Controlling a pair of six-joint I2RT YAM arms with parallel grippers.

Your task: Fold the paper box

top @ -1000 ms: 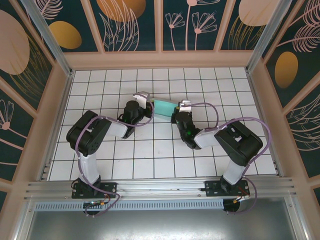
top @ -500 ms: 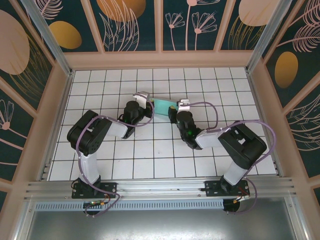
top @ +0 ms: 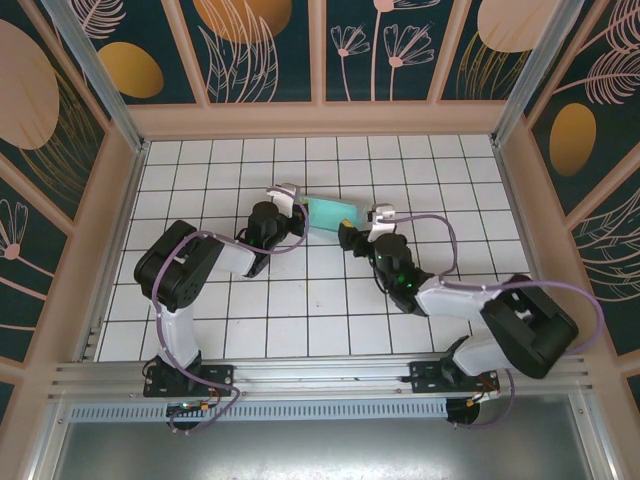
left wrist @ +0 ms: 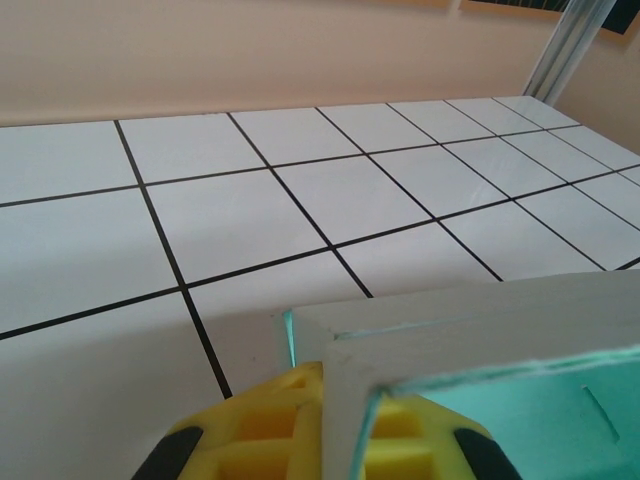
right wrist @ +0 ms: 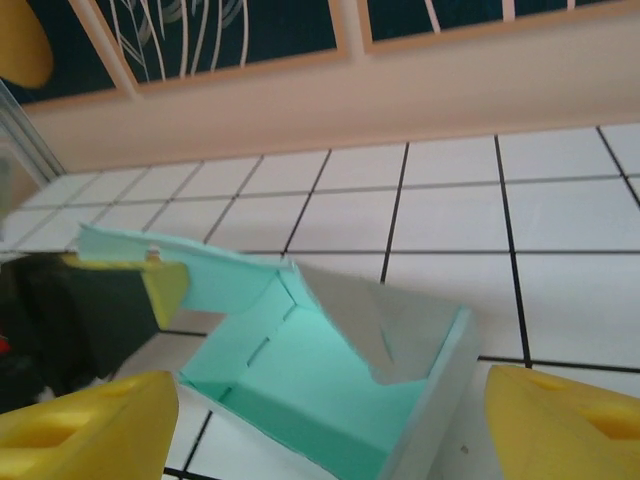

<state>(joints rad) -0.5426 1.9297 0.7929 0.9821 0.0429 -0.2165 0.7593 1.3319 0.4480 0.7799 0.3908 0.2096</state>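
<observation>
The paper box [top: 331, 213] is pale mint card lying on the tiled table, partly formed, with raised walls and an open top. In the right wrist view the paper box [right wrist: 320, 385] shows its mint inside and a grey flap [right wrist: 395, 320] leaning inward. My left gripper [top: 297, 208] is shut on the box's left wall; its yellow fingers [left wrist: 265, 425] clamp the card edge [left wrist: 345, 400]. My right gripper [top: 358, 229] is open just off the box's near right corner, its fingers [right wrist: 90, 425] spread wide on either side of the box and touching nothing.
White tiles with black lines cover the table [top: 440, 180]. A peach wall [top: 320, 120] runs along the back, and metal posts [top: 95, 75] stand at the corners. Open tiles lie behind and on both sides of the box.
The right arm's elbow has swung out to the right and toward the near edge, and its gripper has drawn back slightly from the box. The left gripper keeps its hold in the same place.
</observation>
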